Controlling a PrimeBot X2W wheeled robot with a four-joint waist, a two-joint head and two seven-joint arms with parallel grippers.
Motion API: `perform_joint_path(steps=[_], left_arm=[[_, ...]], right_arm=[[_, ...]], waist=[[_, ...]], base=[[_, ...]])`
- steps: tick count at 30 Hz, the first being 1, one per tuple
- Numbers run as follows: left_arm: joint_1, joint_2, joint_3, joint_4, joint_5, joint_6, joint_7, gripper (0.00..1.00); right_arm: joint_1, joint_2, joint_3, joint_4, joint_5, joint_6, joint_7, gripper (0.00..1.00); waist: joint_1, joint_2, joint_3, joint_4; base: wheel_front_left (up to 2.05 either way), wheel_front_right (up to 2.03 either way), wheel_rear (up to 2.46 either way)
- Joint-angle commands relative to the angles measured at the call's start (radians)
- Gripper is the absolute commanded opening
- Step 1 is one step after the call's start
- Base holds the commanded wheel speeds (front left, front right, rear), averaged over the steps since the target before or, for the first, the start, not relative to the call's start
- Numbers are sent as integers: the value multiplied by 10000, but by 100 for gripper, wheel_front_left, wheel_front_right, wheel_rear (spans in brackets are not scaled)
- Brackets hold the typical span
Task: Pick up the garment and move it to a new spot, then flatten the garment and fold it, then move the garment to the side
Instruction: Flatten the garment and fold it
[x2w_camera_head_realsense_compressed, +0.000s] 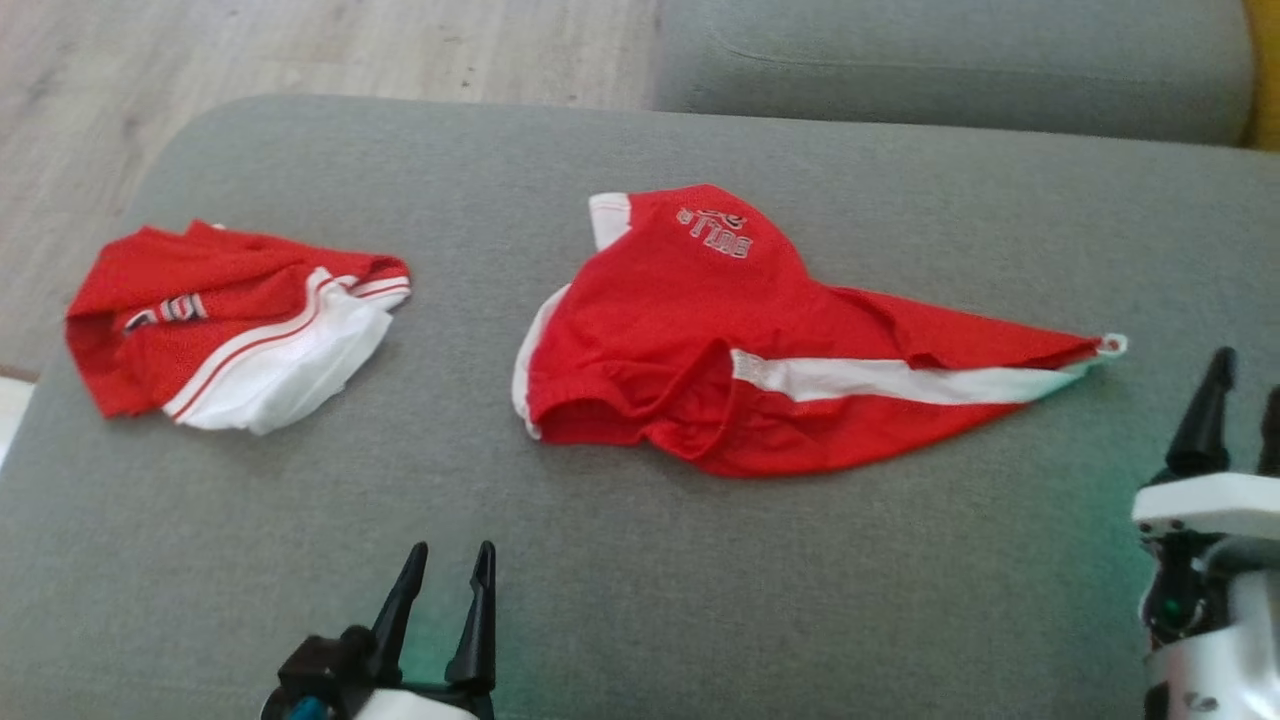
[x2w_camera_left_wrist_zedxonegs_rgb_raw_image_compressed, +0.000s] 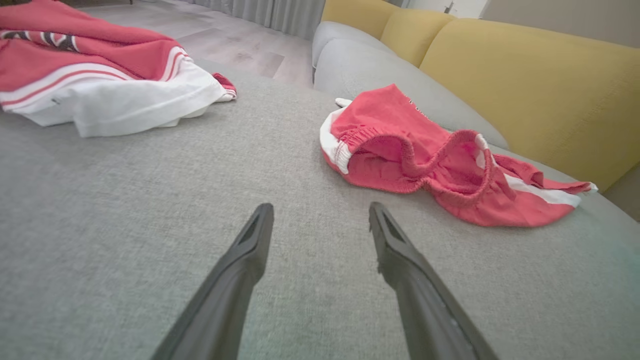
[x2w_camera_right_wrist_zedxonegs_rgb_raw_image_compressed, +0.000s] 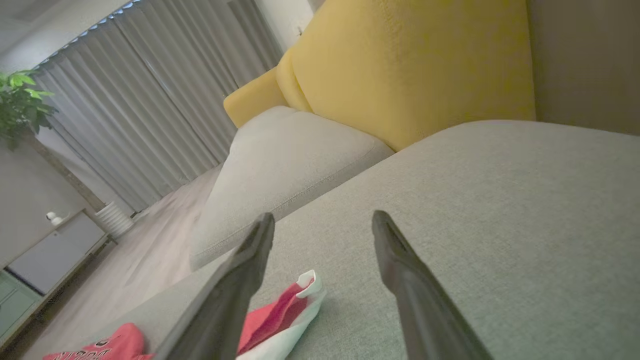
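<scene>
The garment (x2w_camera_head_realsense_compressed: 700, 330), red shorts with a white side stripe, lies crumpled in the middle of the grey cushion (x2w_camera_head_realsense_compressed: 640, 600), one corner drawn out to a point on the right. In the left wrist view the garment (x2w_camera_left_wrist_zedxonegs_rgb_raw_image_compressed: 400, 150) shows its elastic waistband facing me. My right gripper (x2w_camera_head_realsense_compressed: 1240, 415) stands open just right of and nearer than that pointed corner, holding nothing; the right wrist view has its fingers apart (x2w_camera_right_wrist_zedxonegs_rgb_raw_image_compressed: 322, 220) above the garment's corner (x2w_camera_right_wrist_zedxonegs_rgb_raw_image_compressed: 285, 310). My left gripper (x2w_camera_head_realsense_compressed: 450, 552) is open near the front edge, empty, apart from the cloth (x2w_camera_left_wrist_zedxonegs_rgb_raw_image_compressed: 321, 207).
A second red and white garment (x2w_camera_head_realsense_compressed: 230, 320) lies bunched at the cushion's left end (x2w_camera_left_wrist_zedxonegs_rgb_raw_image_compressed: 100, 80). Another grey cushion (x2w_camera_head_realsense_compressed: 950, 60) sits behind, with yellow backrests (x2w_camera_left_wrist_zedxonegs_rgb_raw_image_compressed: 525, 85) along the right. Wooden floor (x2w_camera_head_realsense_compressed: 300, 50) lies beyond the far left edge.
</scene>
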Motion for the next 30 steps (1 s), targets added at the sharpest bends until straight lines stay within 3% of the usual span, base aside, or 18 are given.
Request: perform_joint_path(steps=[1,9,16,30], left_arm=[[-415,-13,220,-324,44,17,-53,100],[-1250,-13,-423,-521,-639,16,-53,100],[-2719,-13,-1573,20,-1629,16,-53,100],[-4642,-13,-2507,2084,-3356,16,-53,100]], right_arm=[[-153,-16,470,-520,-270,-7,-53,100],[572,-11,2405,-1634,-2229,-7,-53,100],[767,-10,3737,-1612,-2992,-7,-53,100],[765,-9,5363,-1369,-2473,-7,-53,100]], waist=[[0,0,74,-336],[0,0,268,-1161],[0,0,648,-2049],[0,0,1147,-3551]], base=[[0,0,0],[0,0,0],[0,0,0],[0,0,0]])
